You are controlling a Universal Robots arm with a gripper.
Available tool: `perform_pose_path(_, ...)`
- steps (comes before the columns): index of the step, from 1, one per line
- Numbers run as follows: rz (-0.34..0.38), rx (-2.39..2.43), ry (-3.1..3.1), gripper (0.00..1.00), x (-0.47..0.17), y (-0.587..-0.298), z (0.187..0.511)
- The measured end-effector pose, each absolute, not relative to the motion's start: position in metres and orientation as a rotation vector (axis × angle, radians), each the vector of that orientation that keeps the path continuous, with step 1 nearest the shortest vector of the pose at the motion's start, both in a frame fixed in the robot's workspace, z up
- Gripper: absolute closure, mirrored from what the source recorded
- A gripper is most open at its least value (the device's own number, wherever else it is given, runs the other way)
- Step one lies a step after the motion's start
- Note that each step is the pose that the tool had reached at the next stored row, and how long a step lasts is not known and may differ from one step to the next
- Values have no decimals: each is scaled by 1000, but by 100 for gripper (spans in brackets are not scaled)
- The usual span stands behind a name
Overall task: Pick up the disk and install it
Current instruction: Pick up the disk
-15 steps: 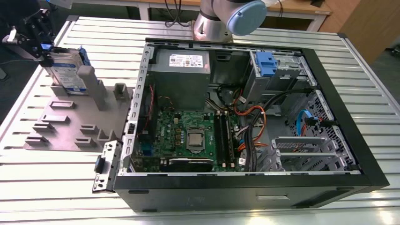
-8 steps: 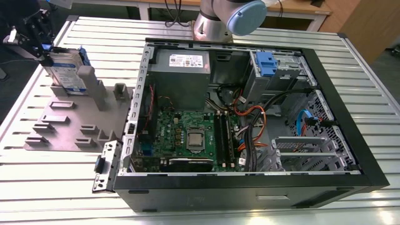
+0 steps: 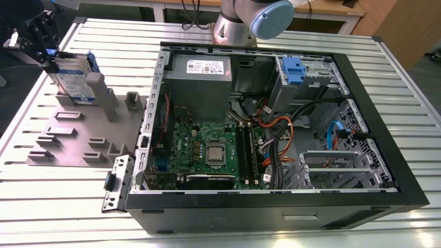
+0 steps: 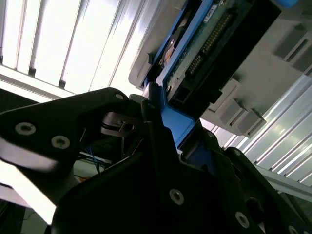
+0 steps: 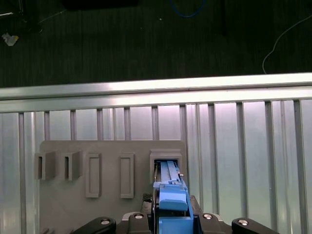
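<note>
A slatted metal counter (image 3: 55,206) carries one open black computer case (image 3: 276,206), its boards and cables exposed. Towards the exterior view's left it also carries one grey slotted holder (image 3: 69,139). Your one arm (image 3: 241,20) rises from behind the case.

You have two blue-framed drives. The other drive (image 3: 293,70) is fixed in its cage inside the case. The disk (image 3: 72,80) stands on end in a slot of the holder.

The hand (image 3: 49,59) sits at the disk's upper end. In the second wrist view its fingers (image 4: 152,105) appear narrowed onto the blue end handle, one on each side.

I judge you are in the pick-up step: the disk is gripped but not yet out of its slot, and nothing of the install is done. Freeing it calls for a straight pull along the slot, since any tilt could jam the frame against the holder's walls.
</note>
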State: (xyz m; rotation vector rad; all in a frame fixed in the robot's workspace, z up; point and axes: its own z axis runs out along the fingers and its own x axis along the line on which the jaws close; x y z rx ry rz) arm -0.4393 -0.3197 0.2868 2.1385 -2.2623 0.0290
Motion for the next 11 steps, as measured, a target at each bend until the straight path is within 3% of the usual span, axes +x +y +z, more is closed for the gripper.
perform_pose_path(11,29,2139,-2262,64,-439,-320,295)
